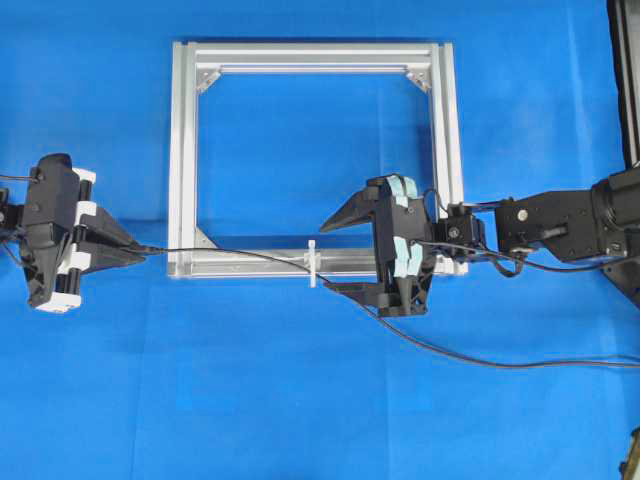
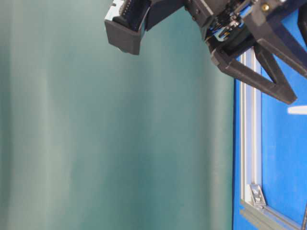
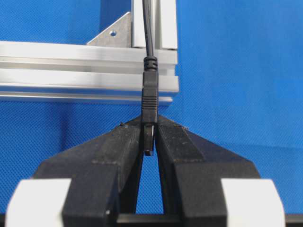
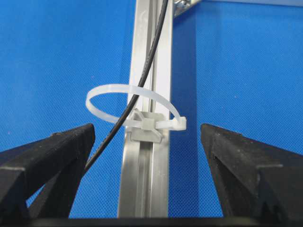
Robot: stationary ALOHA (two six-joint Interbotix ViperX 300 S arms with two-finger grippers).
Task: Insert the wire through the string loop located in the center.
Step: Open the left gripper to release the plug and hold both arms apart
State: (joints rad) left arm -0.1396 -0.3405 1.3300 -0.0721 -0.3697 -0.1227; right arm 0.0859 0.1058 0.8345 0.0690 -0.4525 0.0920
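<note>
1. Running through the small white plastic string loop (image 4: 135, 106), the long thin black wire (image 1: 240, 252) already passes its opening, as the right wrist view shows; the loop stands upright on the near bar of the square silver aluminium frame (image 1: 183, 150), at mid-length.
2. The wire's long axis lies roughly along that near bar; from the loop it leads left to its dark plug tip (image 3: 150, 94), and right, past the other arm, across the blue cloth (image 1: 300, 400).
3. The left gripper (image 3: 149, 137) sits just beyond the frame's left corner; its jaws are nearly closed and pinch the plug tip between the fingertips.
4. The right gripper (image 4: 147, 142) sits just right of the loop, the nearer arm; its jaws stand wide apart, straddling loop and bar, holding nothing.
5. Judgement: any further pull-through would run leftward along the bar.
</note>
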